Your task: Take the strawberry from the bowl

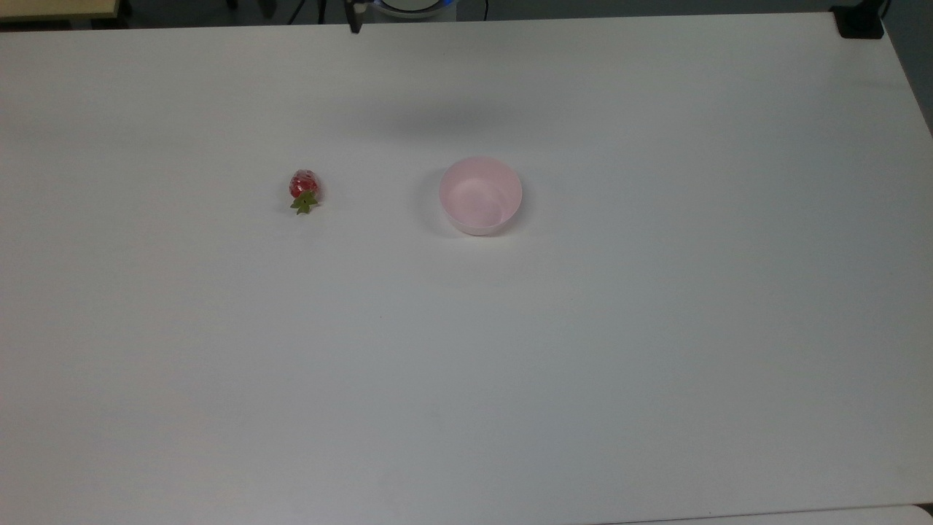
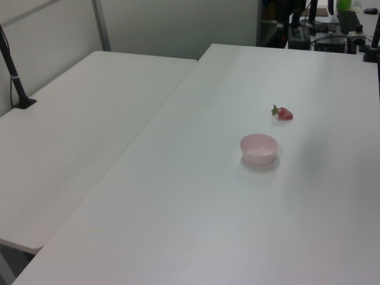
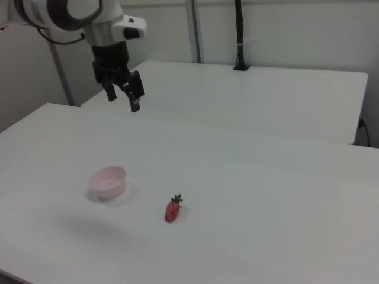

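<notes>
Top view: one strawberry (image 1: 304, 191) beside one bowl (image 1: 480, 195), apart.

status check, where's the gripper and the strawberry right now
Gripper open, empty, high above the table's far side. Strawberry on its side on the table, outside the bowl, apart from it. Nothing in the way.

One strawberry (image 1: 304, 190), one bowl (image 1: 480, 195), one tool (image 3: 122, 93), two tables (image 2: 196, 196).
</notes>
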Controlling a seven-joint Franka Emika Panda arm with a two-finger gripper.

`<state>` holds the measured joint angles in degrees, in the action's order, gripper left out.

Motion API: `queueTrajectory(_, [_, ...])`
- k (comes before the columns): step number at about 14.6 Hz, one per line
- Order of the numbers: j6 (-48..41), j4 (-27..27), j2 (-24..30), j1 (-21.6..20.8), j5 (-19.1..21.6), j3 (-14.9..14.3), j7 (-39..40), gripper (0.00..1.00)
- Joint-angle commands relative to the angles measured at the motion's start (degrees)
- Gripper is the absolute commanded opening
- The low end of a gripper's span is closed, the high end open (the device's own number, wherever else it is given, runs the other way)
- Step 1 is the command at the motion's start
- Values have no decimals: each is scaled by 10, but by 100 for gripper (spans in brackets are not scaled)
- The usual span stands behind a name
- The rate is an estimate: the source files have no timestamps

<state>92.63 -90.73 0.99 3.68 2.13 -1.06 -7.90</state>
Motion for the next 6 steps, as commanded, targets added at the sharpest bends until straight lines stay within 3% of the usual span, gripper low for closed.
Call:
queueTrajectory(1, [14,-16,7,-66,2,-47,-13,100])
queueTrajectory(4, [58,-24,7,-69,-10,-48,-12,100])
queueTrajectory(6, [57,-24,3,-83,-38,-43,-12,100])
